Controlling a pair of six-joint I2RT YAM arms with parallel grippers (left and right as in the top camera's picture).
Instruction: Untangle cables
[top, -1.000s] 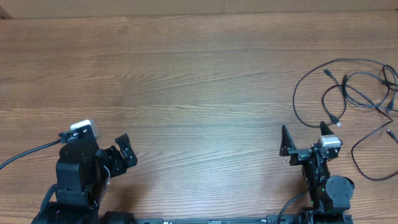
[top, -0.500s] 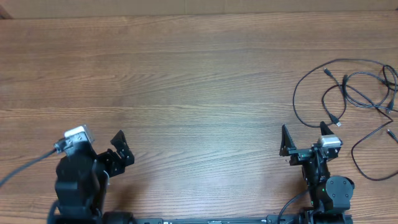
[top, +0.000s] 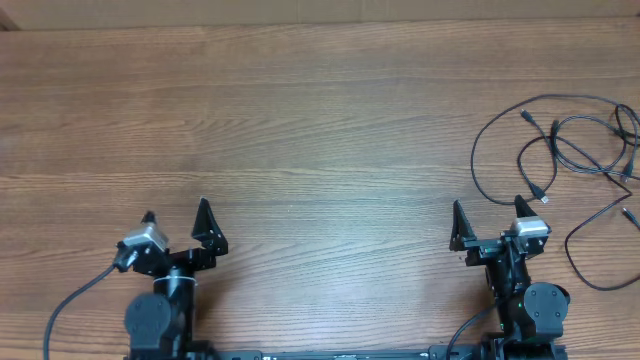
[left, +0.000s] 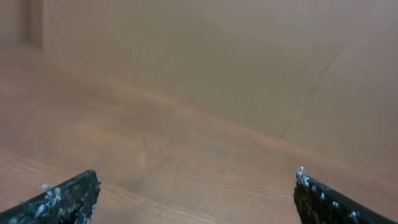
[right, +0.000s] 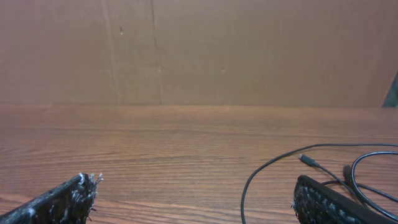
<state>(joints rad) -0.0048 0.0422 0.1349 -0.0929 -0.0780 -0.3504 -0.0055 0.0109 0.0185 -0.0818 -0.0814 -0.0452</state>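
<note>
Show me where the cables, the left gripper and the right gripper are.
cables (top: 473, 160), overhead view, left edge of the big loop.
left gripper (top: 176, 208), overhead view, midway between its open fingertips.
right gripper (top: 488, 203), overhead view, midway between its open fingertips.

Soft, even light covers the brown wooden table (top: 300, 120). The left wrist view is blurry; the other two look sharp.

No readable text or labels anywhere.

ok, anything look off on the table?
Nothing damaged or spilled. The cables lie tangled in loose loops at the right edge of the table, some running off frame. Left gripper and right gripper both open, empty.
</note>
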